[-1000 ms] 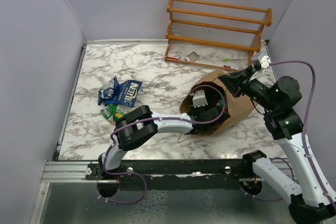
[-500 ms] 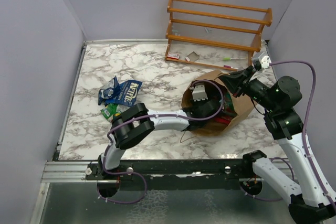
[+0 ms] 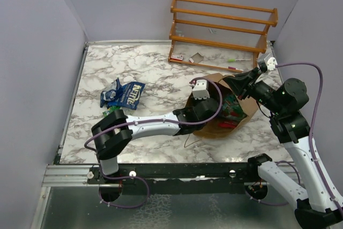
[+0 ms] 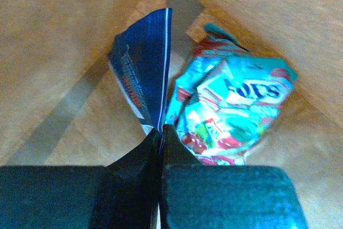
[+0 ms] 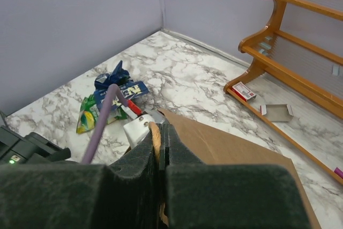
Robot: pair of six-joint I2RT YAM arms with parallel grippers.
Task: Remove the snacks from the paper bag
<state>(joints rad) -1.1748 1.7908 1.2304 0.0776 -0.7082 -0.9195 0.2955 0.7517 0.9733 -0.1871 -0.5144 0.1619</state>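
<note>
The brown paper bag (image 3: pixel 244 112) lies on its side at the right, mouth facing left. My left gripper (image 3: pixel 210 112) is at its mouth, shut (image 4: pixel 161 130) on the edge of a dark blue packet (image 4: pixel 144 68). A teal-red packet (image 4: pixel 236 111) lies just right of it inside the bag and also shows from above (image 3: pixel 233 106). My right gripper (image 3: pixel 236 86) is shut (image 5: pixel 161 128) on the bag's upper rim (image 5: pixel 155 132) and holds it up. On the table at the left lie a dark blue packet (image 3: pixel 128 94) and a green-yellow packet (image 3: pixel 111 114), both also in the right wrist view (image 5: pixel 115 90) (image 5: pixel 88 113).
An orange wooden rack (image 3: pixel 222 30) stands at the back right, with small red-white (image 3: pixel 178 57) and grey (image 3: pixel 195 56) scraps on its base. Purple walls close in the table on three sides. A metal rail (image 3: pixel 69 174) runs along the near edge.
My left arm has risen, its elbow swinging out, and its gripper has closed at the bag's mouth. The teal-red packet now shows from above.
</note>
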